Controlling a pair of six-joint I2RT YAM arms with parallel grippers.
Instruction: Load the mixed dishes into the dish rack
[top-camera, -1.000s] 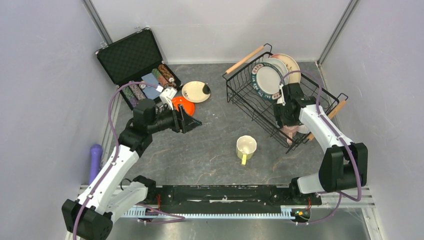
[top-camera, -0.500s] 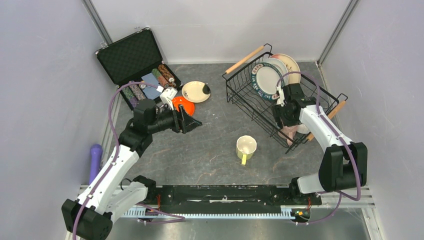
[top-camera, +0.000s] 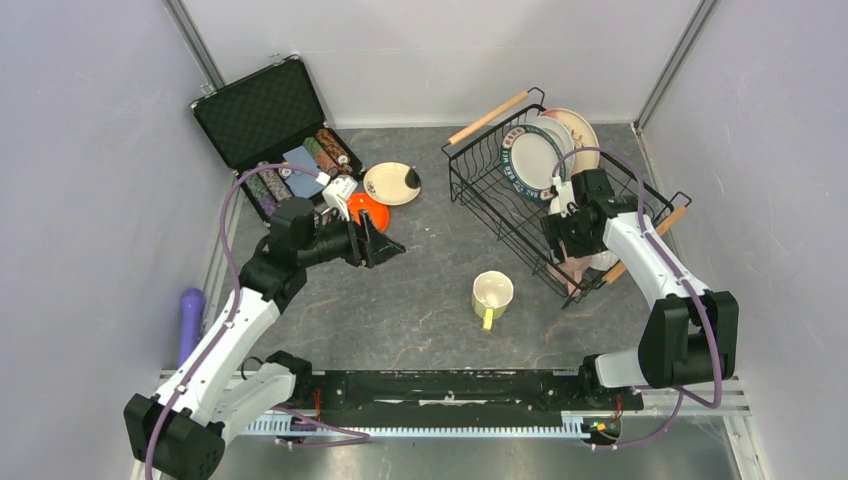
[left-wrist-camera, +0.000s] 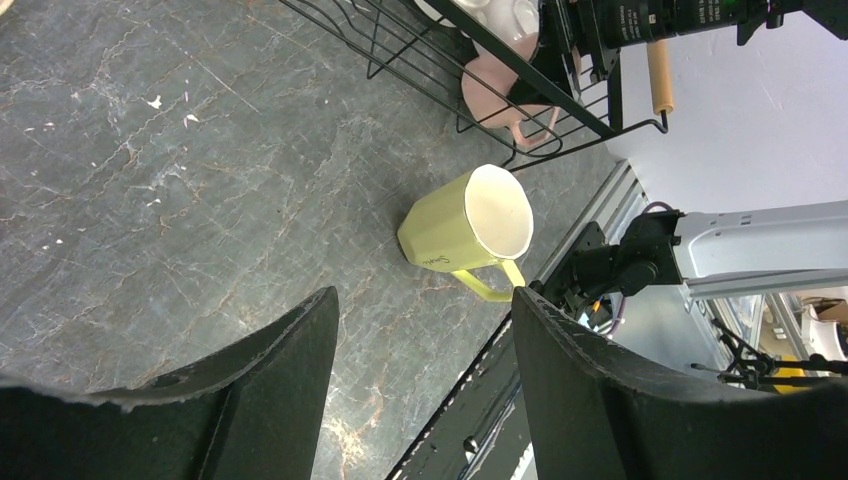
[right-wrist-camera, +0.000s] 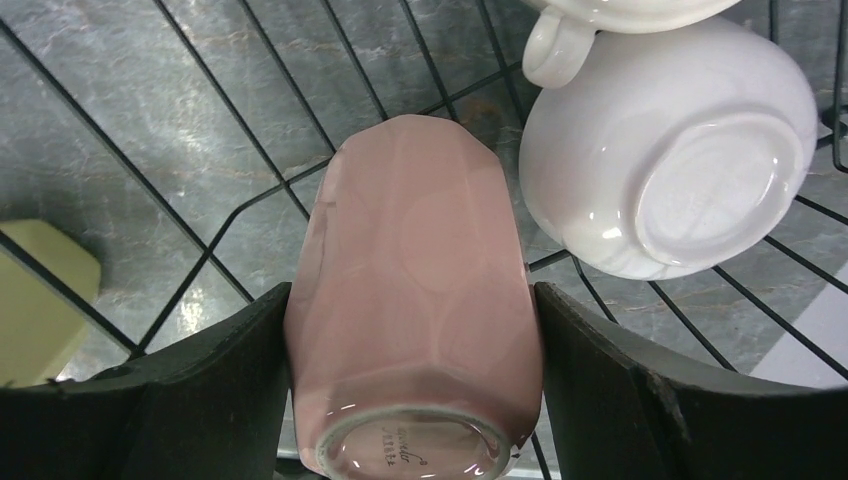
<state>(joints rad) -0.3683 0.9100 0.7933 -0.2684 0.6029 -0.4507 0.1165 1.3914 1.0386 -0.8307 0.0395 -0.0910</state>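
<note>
- While it reaches over the dish rack (top-camera: 500, 215) at back right, the right arm bends down, right gripper (top-camera: 566, 243) pinching the pink mug (right-wrist-camera: 415, 300) inside, beside a white mug (right-wrist-camera: 670, 150).
- Left arm stretched forward, held up; left gripper (left-wrist-camera: 422, 300) spread, holding nothing.
- Yellow-green mug (top-camera: 492, 293) on the table (top-camera: 420, 310), between the arms.

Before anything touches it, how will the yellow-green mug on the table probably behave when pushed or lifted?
The mug looks like glazed ceramic, so it is probably stiff, breakable and a little slippery. It stands upright, so a low push should slide it, not roll it. Its handle sticks out to one side, so it may turn.
</note>
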